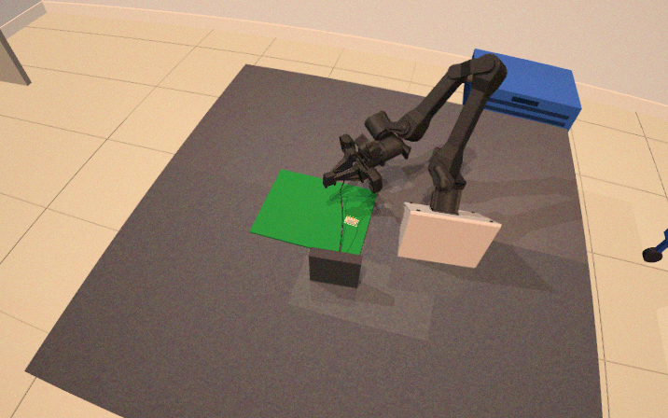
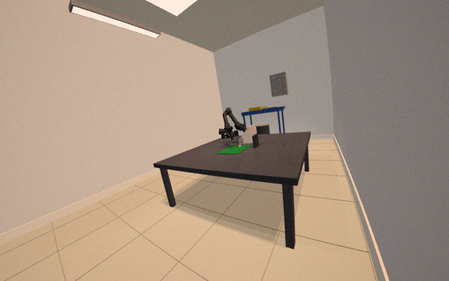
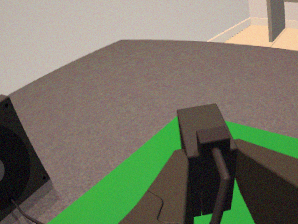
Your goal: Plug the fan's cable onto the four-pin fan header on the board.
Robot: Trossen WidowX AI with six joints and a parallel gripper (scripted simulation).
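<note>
The black plug (image 3: 202,122) is held between the fingers of my gripper (image 3: 208,155) (image 1: 333,178), which is shut on it, above the green board (image 1: 290,209) (image 2: 228,151) (image 3: 137,172). The dark cable (image 1: 341,221) (image 3: 222,182) hangs from the plug and crosses above the board toward the fan. The dark square fan (image 1: 334,268) (image 2: 255,140) (image 3: 17,155) stands at the board's edge. A small pale block (image 1: 351,220) (image 2: 239,145), apparently the header, sits on the board, apart from the gripper. Its pins are too small to make out. The plug's underside is hidden in the wrist view.
A pale upright box-like block (image 1: 445,241) (image 2: 246,135) stands at the arm's base, right of the board in the top view. The dark table top (image 1: 197,320) (image 2: 198,164) bears everything. A blue cabinet (image 1: 532,83) is beyond the table edge.
</note>
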